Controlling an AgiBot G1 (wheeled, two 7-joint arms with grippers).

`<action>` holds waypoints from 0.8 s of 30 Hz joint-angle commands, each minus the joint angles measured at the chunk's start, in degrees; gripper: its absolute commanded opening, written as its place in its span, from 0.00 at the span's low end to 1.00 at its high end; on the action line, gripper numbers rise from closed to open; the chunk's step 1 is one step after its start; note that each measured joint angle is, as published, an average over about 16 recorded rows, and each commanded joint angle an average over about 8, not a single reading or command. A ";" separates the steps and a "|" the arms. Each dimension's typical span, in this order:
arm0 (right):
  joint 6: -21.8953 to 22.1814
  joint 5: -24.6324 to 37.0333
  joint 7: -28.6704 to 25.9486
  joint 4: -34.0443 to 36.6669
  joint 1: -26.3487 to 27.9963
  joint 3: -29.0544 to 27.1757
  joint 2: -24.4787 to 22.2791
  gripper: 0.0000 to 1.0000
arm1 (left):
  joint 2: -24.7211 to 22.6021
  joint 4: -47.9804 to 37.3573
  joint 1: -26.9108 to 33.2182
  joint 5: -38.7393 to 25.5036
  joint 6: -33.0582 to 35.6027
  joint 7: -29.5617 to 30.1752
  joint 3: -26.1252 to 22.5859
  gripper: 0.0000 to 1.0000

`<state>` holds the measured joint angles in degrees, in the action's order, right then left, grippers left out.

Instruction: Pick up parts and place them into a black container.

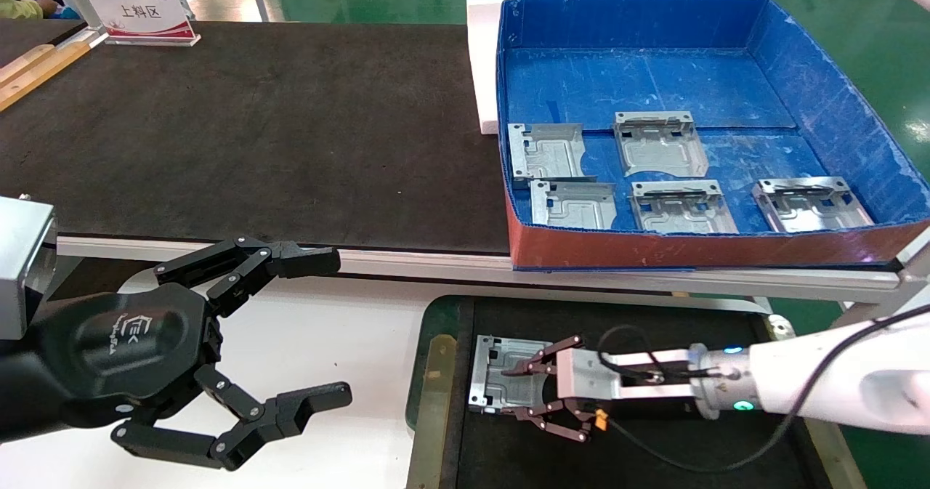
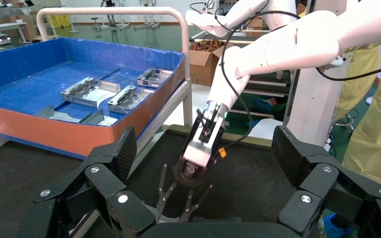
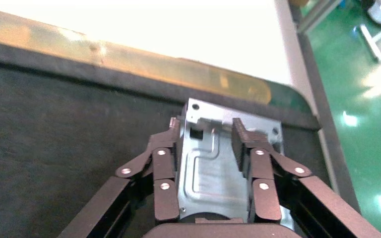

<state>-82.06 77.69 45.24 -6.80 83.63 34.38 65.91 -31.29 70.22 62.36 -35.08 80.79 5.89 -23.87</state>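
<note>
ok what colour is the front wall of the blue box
Red, or orange-red, on the blue box; its front wall shows best in the head view.

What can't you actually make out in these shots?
- Head view: the right tool covers part of the part in the black container; its near rim is cut off by the picture's edge.
- Right wrist view: whether the fingers touch that part's edges or stand just clear.
- Left wrist view: the open left tool hides most of that part.
- Head view: the blue box's red front cuts off the nearest parts' lower edges.
</note>
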 commanded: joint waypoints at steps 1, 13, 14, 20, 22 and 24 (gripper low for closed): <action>-1.65 -0.33 0.49 -0.19 0.47 -0.20 -0.63 1.00 | 0.00 0.00 0.00 0.00 0.00 0.00 0.00 1.00; -9.56 -6.00 -3.68 -7.95 1.39 -1.28 -4.94 1.00 | 0.00 0.00 0.00 0.00 0.00 0.00 0.00 1.00; -9.64 -7.04 -4.69 -9.61 1.07 -1.21 -5.55 1.00 | 0.00 0.00 0.00 0.00 0.00 0.00 0.00 1.00; -9.36 -14.26 -12.02 -21.94 -1.73 -0.10 -10.37 1.00 | 0.00 0.00 0.00 0.00 0.00 0.00 0.00 1.00; -9.23 -16.24 -14.24 -25.28 -2.48 0.19 -11.80 1.00 | 0.00 0.00 0.00 0.00 0.00 0.00 0.00 1.00; -9.26 -18.23 -16.21 -28.19 -3.11 0.33 -13.10 1.00 | 0.00 -0.01 -0.01 0.00 -0.01 0.00 0.00 1.00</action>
<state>-91.47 60.31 30.25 -33.24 80.90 34.51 53.55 -31.28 70.21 62.35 -35.08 80.78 5.89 -23.86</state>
